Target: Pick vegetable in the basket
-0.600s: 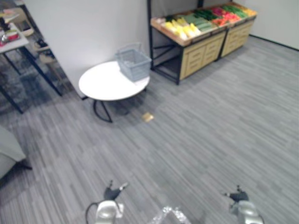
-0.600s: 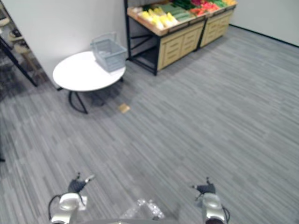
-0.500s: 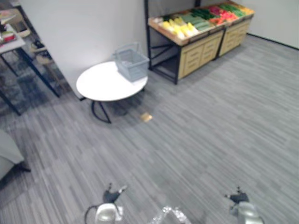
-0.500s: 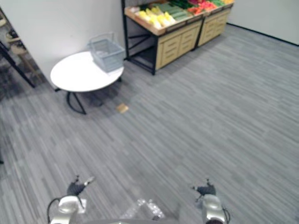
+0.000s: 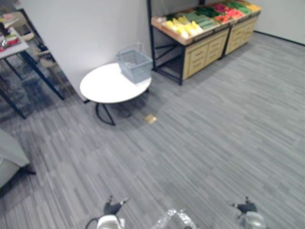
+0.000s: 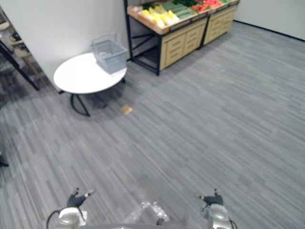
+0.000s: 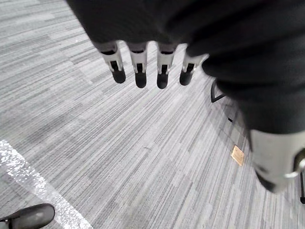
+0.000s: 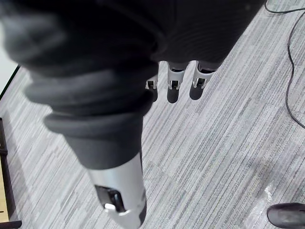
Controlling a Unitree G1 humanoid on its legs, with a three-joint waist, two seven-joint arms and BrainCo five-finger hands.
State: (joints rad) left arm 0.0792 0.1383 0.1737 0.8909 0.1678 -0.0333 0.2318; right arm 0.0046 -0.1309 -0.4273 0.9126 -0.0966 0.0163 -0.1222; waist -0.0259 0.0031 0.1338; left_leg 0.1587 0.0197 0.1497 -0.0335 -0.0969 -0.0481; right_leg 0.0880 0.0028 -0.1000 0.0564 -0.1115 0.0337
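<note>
A grey wire basket stands on the far edge of a round white table, well ahead and to my left. Beside it a wooden produce stand holds yellow vegetables, green ones and red ones. My left hand and right hand hang low at my sides, far from the table and the stand. In the wrist views the left hand's fingers and the right hand's fingers hang straight over grey floor, and both hands hold nothing.
A small brown tag lies on the floor by the table's black legs. A desk with clutter and a grey seat stand at the left. A white wall rises behind the table. Grey carpet stretches between me and the stand.
The whole picture has shifted slightly, so the camera moved. Both hands sit a little lower at the bottom edge. The basket, table and stand have kept their places.
</note>
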